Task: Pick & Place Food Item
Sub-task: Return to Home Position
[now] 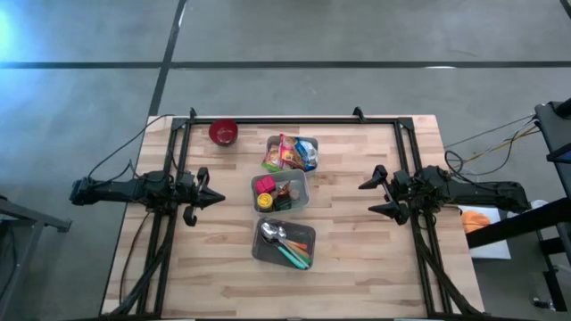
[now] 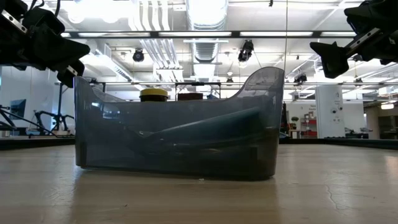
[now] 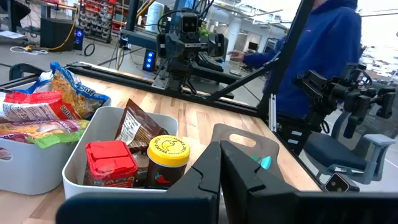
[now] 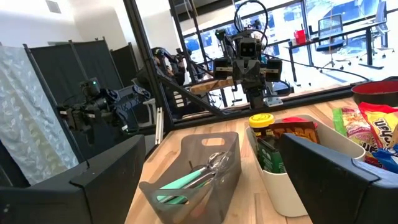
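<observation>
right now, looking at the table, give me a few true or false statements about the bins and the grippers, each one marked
1. The red can is in the middle bin, next to a yellow-lid jar. True.
2. The spoons lie in the dark bin. True.
3. The right gripper holds a spoon. False: it is open and empty, off to the right of the bins.
4. The red bowl sits inside a bin. False: it stands on the table, apart from the bins.
5. The left gripper reaches into the middle bin. False: it is shut, to the left of that bin and clear of it.
</observation>
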